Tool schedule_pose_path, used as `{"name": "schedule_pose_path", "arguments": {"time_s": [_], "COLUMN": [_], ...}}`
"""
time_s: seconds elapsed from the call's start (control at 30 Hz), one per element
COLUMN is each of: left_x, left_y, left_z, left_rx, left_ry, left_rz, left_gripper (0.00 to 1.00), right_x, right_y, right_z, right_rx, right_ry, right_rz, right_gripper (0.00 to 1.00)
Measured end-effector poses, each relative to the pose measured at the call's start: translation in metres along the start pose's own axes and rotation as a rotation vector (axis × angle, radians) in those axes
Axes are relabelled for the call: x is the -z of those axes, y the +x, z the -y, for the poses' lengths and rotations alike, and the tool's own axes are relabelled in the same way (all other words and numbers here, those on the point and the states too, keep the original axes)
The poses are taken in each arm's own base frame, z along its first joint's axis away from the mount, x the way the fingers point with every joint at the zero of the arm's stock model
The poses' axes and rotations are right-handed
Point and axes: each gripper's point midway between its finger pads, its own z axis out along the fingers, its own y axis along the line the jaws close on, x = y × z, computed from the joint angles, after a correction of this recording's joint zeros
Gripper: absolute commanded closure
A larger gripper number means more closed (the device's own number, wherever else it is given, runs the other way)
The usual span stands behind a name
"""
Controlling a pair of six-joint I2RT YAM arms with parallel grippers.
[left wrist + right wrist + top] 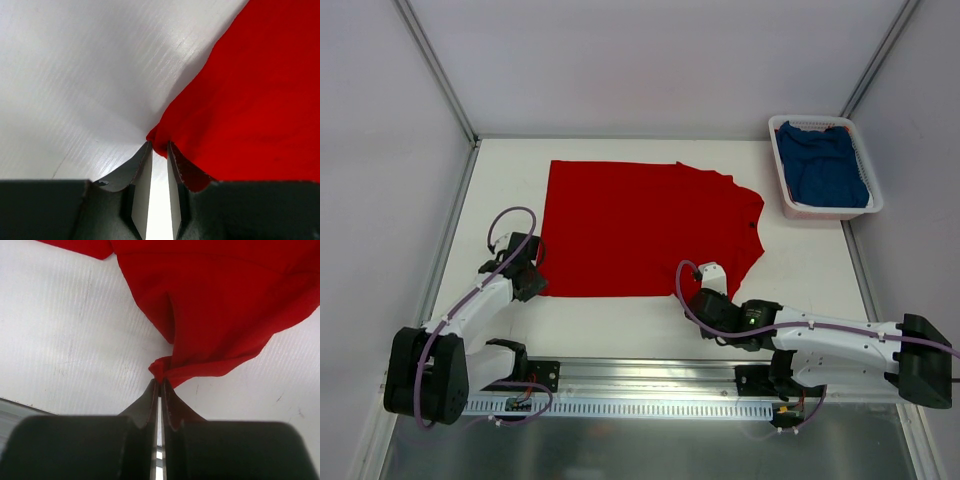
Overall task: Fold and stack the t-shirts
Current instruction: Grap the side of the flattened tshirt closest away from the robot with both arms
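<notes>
Overhead, we see a white surface [620,325] boxed in by pale walls [650,60]. Our left tool [159,146], stretched low at the frame's left, has its jaws narrow, closing around the lower-left corner of the red t-shirt [640,225]. Our right tool [160,382], reaching in from the lower right, is clamped on the bunched lower hem. That shirt lies spread at centre; the blue t-shirt [825,170] sits crumpled in a white basket [832,213] at upper right, well apart.
</notes>
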Motion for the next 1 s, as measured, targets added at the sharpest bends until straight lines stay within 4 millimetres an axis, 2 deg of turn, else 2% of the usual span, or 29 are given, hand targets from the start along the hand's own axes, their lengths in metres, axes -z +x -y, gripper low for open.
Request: {"name": "schedule_pose_path", "arguments": {"time_s": [0.13,0.17,0.2,0.23,0.27,0.63,1.0], "left_x": [-0.002,-0.003,-0.003,-0.003,-0.003,-0.001,0.037], "left_y": [0.003,0.003,0.004,0.004,0.004,0.001,-0.041], "left_z": [-0.002,-0.002,-0.002,-0.002,-0.002,0.0,0.026], "left_rx": [-0.005,-0.006,-0.006,-0.004,-0.004,-0.003,0.035], "left_ry": [-0.012,-0.014,-0.015,-0.016,-0.015,0.001,0.123], "left_rz": [-0.013,-0.016,-0.017,-0.018,-0.018,-0.004,0.125], "left_gripper": [0.82,0.85,0.94,0.99,1.0,1.0,1.0], "right_x": [0.001,0.001,0.001,0.002,0.002,0.011,0.04], "right_y": [-0.001,-0.002,-0.002,-0.003,-0.003,-0.01,-0.046], "right_z": [0.0,0.0,0.0,0.0,0.001,0.013,0.028], "right_rx": [-0.003,-0.004,-0.005,-0.006,-0.007,-0.013,-0.062], "right_ry": [-0.002,-0.003,-0.003,-0.003,-0.003,0.024,0.05], "right_rz": [0.006,0.008,0.01,0.013,0.015,0.053,0.181], "right_gripper": [1.0,1.0,1.0,1.0,1.0,1.0,1.0]}}
